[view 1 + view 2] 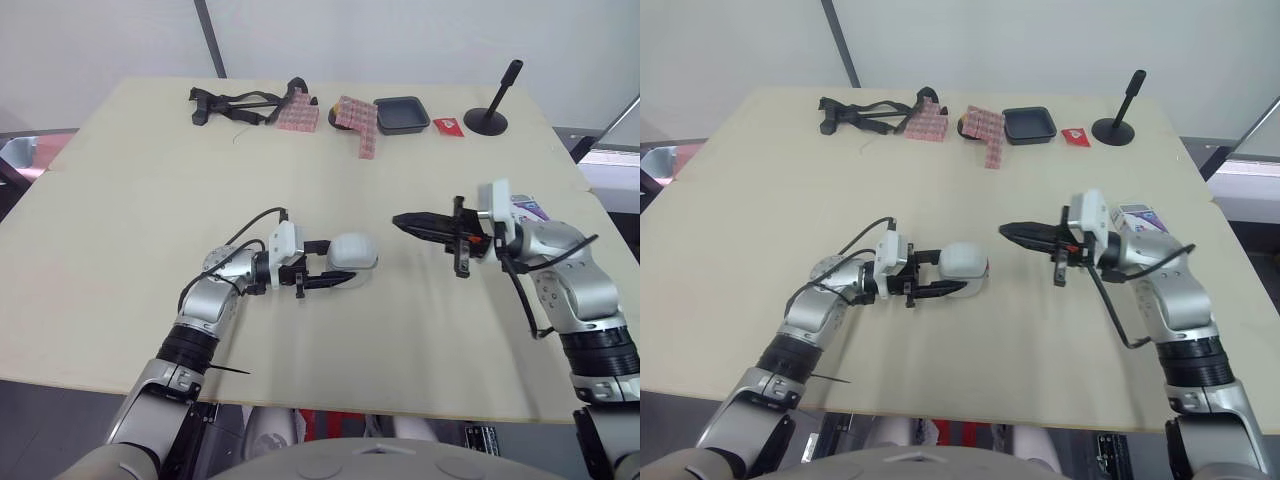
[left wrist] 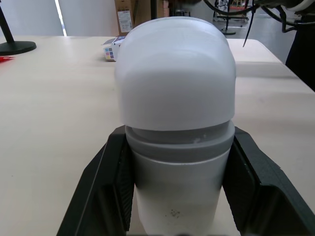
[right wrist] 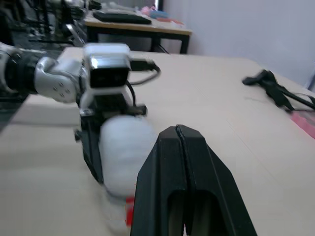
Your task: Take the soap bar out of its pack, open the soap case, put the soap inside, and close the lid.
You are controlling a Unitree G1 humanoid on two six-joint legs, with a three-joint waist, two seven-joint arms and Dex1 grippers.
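The left jaws are clamped on the rounded white plastic soap case (image 1: 352,252), lid on, held low at the pale matt wooden counter (image 1: 120,200). The right jaws, pressed together and empty, are pointed toward it. The small printed soap pack (image 1: 1137,218) is lying beside the right arm. Risk: the smooth case could be squeezed out sideways if the lid is pulled off-axis. White walls are seen behind.
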